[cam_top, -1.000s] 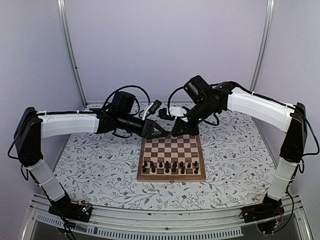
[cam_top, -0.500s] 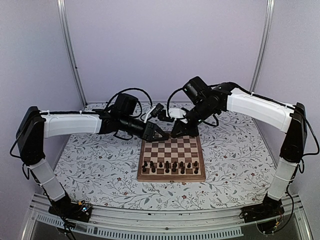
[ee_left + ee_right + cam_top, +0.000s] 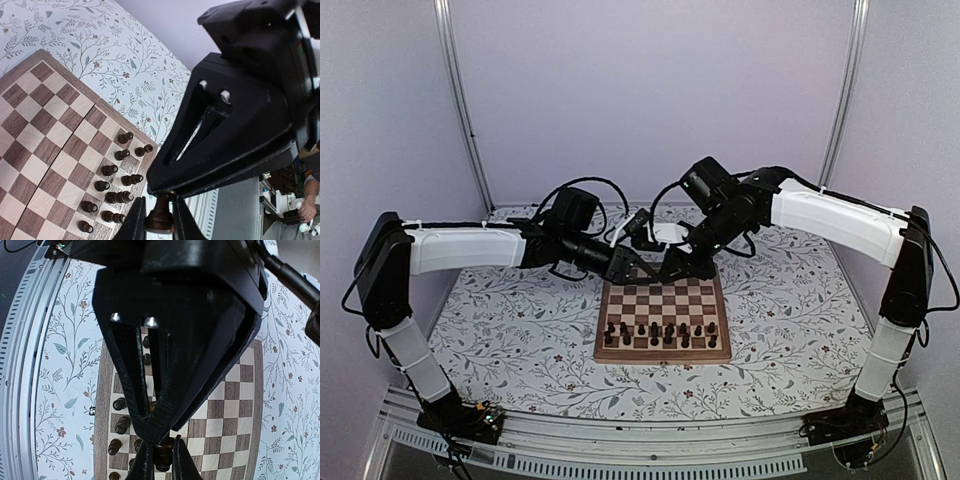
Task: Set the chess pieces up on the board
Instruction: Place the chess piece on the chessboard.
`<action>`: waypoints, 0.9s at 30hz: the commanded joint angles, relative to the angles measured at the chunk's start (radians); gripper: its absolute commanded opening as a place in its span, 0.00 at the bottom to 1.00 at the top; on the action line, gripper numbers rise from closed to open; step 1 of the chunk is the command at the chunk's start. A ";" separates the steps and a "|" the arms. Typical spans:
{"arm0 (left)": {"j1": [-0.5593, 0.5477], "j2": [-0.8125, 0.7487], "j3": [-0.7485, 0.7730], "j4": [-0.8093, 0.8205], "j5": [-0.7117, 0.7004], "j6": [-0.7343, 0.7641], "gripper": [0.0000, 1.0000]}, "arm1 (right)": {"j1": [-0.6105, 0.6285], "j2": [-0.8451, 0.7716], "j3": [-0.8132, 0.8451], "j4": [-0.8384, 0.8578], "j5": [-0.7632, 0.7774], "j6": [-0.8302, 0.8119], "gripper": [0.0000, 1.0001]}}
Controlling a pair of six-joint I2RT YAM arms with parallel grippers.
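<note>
1. Left tool (image 3: 159,223): fingers pressed in on a dark piece (image 3: 160,215), one on each side of its base, at bottom centre of the left wrist frame.
2. Right tool (image 3: 160,463): pinching the same dark piece, bottom centre of the right wrist frame. Both tools are on it at once.
3. In the top view the two tool tips meet nose to nose at frame centre, just above the far edge of the board (image 3: 665,295). The held piece is too small to make out there.
4. Left arm comes in from frame left, right arm from the upper right; both are held well above the surface (image 3: 520,310).
5. The board lies flat on the floral surface, centre of the top view, light and dark squares with a brown border.
6. The other chess pieces (image 3: 660,333) stand on the board in two rows along its near edge, lower part of the board in the top view.
7. Far squares under the tools are bare wood.
8. Left wrist view: rows of pieces at lower centre. Several look tilted or paired, and I can't tell whether any have tipped.
</note>
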 commanded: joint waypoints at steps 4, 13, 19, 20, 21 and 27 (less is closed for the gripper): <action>-0.014 0.006 0.021 -0.002 0.010 0.012 0.06 | 0.007 -0.020 -0.027 0.047 0.028 0.030 0.27; -0.014 -0.140 -0.038 0.207 -0.158 -0.078 0.05 | -0.166 -0.098 0.028 0.158 -0.256 0.291 0.53; -0.051 -0.245 -0.174 0.464 -0.472 -0.144 0.03 | -0.236 -0.121 -0.007 0.269 -0.391 0.531 0.59; -0.059 -0.250 -0.185 0.502 -0.505 -0.146 0.02 | -0.246 -0.128 -0.021 0.295 -0.429 0.571 0.59; -0.068 -0.251 -0.192 0.534 -0.535 -0.147 0.02 | -0.259 -0.130 -0.035 0.324 -0.481 0.603 0.59; -0.116 -0.233 -0.186 0.646 -0.613 -0.130 0.03 | -0.286 -0.147 -0.065 0.436 -0.680 0.814 0.62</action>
